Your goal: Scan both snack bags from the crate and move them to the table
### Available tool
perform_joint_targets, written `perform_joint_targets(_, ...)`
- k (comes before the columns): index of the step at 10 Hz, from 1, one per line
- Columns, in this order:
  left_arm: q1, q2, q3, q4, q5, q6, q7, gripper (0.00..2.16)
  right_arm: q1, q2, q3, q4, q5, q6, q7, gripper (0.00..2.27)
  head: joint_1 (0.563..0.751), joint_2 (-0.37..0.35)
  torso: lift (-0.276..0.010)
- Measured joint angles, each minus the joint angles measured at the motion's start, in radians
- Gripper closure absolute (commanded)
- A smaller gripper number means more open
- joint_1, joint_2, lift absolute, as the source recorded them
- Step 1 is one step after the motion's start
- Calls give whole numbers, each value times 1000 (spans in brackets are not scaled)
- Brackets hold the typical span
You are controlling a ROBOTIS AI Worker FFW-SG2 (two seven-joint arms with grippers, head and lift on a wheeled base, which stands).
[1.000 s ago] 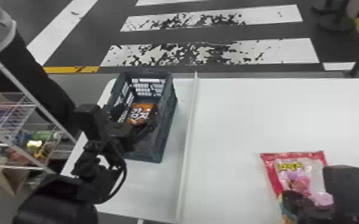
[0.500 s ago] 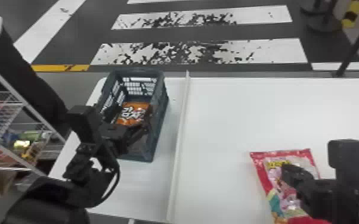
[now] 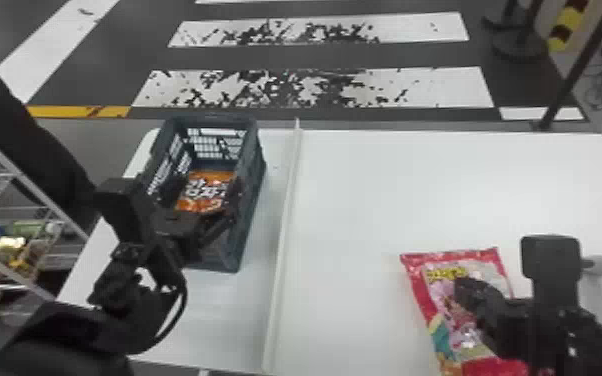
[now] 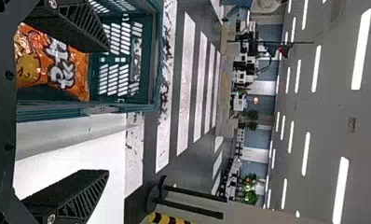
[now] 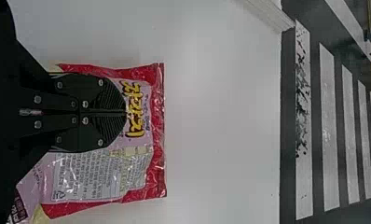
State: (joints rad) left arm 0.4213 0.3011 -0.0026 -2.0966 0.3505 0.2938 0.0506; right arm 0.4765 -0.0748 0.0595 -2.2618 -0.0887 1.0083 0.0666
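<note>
The left end effector (image 3: pixel 230 207) is released, its fingers wide apart at the crate (image 3: pixel 257 170), where the orange bag (image 3: pixel 205 187) lies. The right end effector (image 3: pixel 460 291) is clenched, fingertips over the pink-and-red bag (image 3: pixel 457 327) on the worktop (image 3: pixel 365 200).

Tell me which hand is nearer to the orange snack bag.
Left. The left hand is open at the crate holding the orange bag; the right hand is over the pink bag on the table, beyond the white divider.
</note>
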Motion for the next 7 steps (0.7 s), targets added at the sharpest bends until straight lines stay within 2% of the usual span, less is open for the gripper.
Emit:
perform_joint_targets(3,-9,-5,-8,10,-11,0,0,70,-90,1,-46,142,-1,-51,-11,2250,695,55,-87)
perform_joint_targets(7,-13,-3,-10,18,-11,0,-2,70,-168,3,-128,232,-21,-66,-15,2250,695,-3,-87)
